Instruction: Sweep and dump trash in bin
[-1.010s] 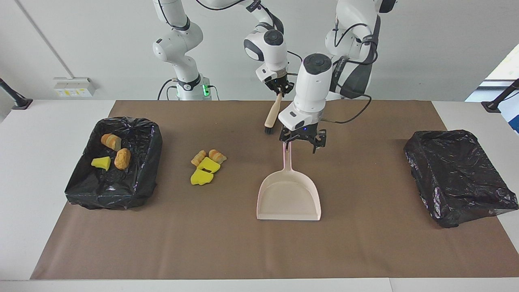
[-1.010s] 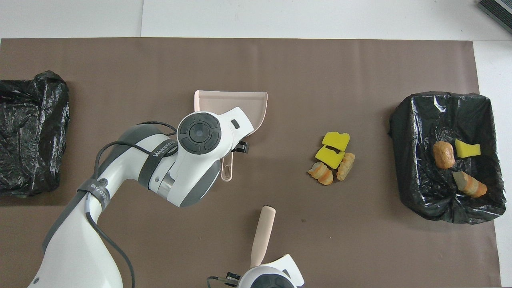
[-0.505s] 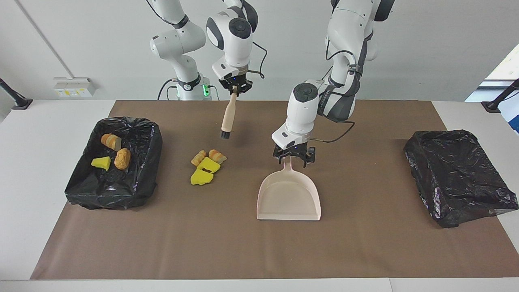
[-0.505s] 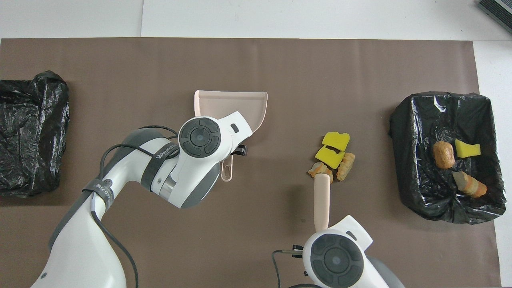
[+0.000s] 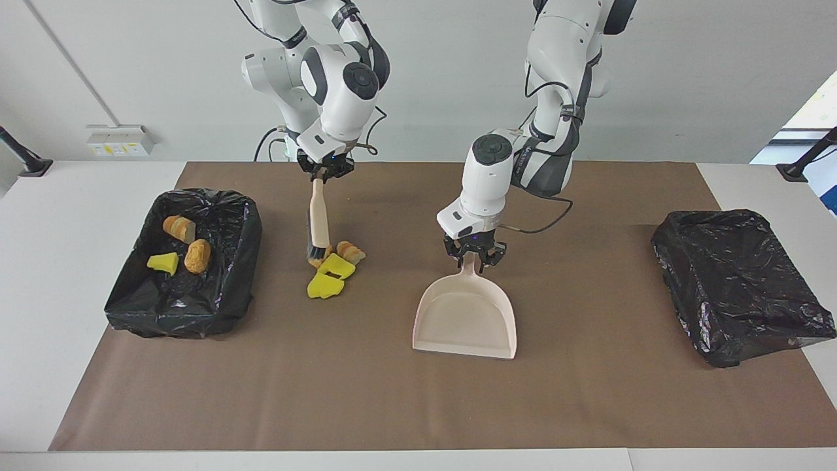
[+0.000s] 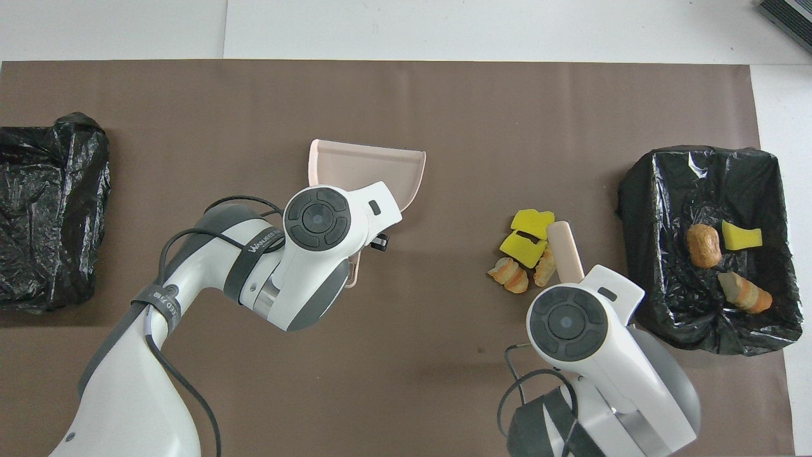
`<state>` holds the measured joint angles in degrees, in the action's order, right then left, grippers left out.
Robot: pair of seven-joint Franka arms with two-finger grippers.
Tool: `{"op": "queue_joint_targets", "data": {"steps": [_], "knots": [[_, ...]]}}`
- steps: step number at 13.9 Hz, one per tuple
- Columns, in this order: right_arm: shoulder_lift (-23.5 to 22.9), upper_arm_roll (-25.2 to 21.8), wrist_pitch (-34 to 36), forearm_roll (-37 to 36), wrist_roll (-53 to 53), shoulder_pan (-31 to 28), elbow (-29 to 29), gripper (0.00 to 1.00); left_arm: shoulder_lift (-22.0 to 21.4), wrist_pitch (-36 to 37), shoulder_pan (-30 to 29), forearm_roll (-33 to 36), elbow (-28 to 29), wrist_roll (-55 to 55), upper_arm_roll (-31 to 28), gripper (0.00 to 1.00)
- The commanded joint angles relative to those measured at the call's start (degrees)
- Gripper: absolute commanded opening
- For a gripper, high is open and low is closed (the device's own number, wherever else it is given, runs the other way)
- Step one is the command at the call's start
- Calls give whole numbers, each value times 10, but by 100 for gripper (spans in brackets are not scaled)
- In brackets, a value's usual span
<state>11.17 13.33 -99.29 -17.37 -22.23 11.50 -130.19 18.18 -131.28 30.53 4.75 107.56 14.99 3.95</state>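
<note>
Three trash pieces already in bin [image 5: 131,288], frame left; four trash pieces [image 5: 333,265] left on table. Right gripper [image 5: 325,171] clamps brush [image 5: 318,222] beside them; left gripper [image 5: 472,256] clamps dustpan [image 5: 465,320] handle, center.

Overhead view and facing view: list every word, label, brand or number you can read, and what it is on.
"WANFEED": partly hidden print on the black strap around the left arm; the spelling is uncertain.
White print on the second strap, lower on that arm: too small to read.
Labels on the wall box: unreadable.
</note>
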Motion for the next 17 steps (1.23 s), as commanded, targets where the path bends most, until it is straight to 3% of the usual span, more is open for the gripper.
{"op": "queue_joint_targets", "data": {"steps": [1,5,9,12,14,17], "knots": [[-29,7,-8,-18,107,-57,21,0,-6,-6,-1,10,9,-36,-5,15],[-69,7,-17,-39,146,-68,20,0,-25,19,-23,11,-2,-182,-24,11],[-75,10,-53,-25,147,-80,5,0,-51,86,-61,11,-1,-443,-25,0],[-76,11,-59,14,145,-76,5,0,-52,97,-71,11,-1,-598,-25,0],[-77,11,-77,78,141,-75,5,0,-56,104,-72,11,5,-701,-25,0],[-101,12,-106,150,105,-45,12,0,-63,103,-52,13,15,-761,-25,0]]}}
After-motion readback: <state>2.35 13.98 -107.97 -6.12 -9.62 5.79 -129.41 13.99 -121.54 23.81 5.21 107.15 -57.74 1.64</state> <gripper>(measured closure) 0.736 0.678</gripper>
